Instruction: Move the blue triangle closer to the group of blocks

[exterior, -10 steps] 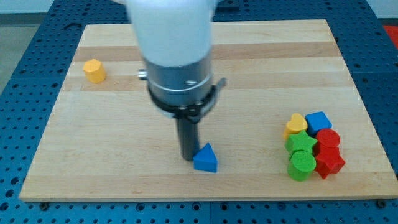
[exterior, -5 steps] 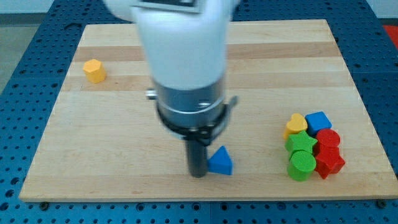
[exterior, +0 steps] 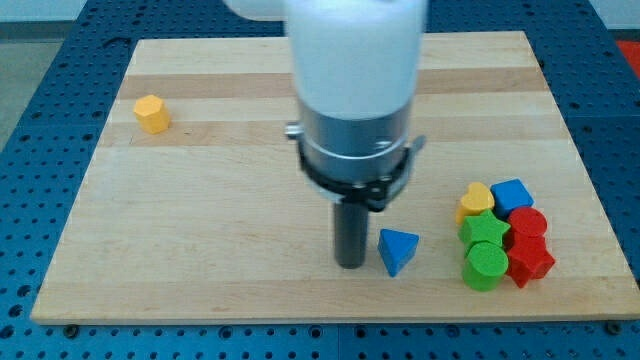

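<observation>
While my tip (exterior: pixel 350 265) sits just left, blue triangle (exterior: pixel 397 250) near board's (exterior: pixel 200 220) bottom edge

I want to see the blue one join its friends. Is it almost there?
Partly. The blue triangle already sits near the view's bottom, well toward the group at the view's right. My tip is just on its left side, placed to push it rightward. A strip of bare board separates the triangle and the green blocks, so that gap is what's left.

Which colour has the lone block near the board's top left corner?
Yellow: the lone block, seen clearly in the camera view.
</observation>
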Robot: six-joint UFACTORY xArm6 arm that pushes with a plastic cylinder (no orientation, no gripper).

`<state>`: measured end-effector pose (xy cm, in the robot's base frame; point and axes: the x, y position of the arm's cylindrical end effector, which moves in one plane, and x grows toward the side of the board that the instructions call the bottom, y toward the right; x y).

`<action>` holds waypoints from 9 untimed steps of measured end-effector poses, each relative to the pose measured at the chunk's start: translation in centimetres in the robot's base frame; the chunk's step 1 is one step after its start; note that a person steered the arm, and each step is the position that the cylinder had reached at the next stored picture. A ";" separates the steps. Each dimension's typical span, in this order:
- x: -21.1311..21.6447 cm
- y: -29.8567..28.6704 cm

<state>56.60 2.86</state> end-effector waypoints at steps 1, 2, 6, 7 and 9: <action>0.0 3.0; 0.0 4.3; -1.7 3.2; -1.7 6.4; -1.8 6.3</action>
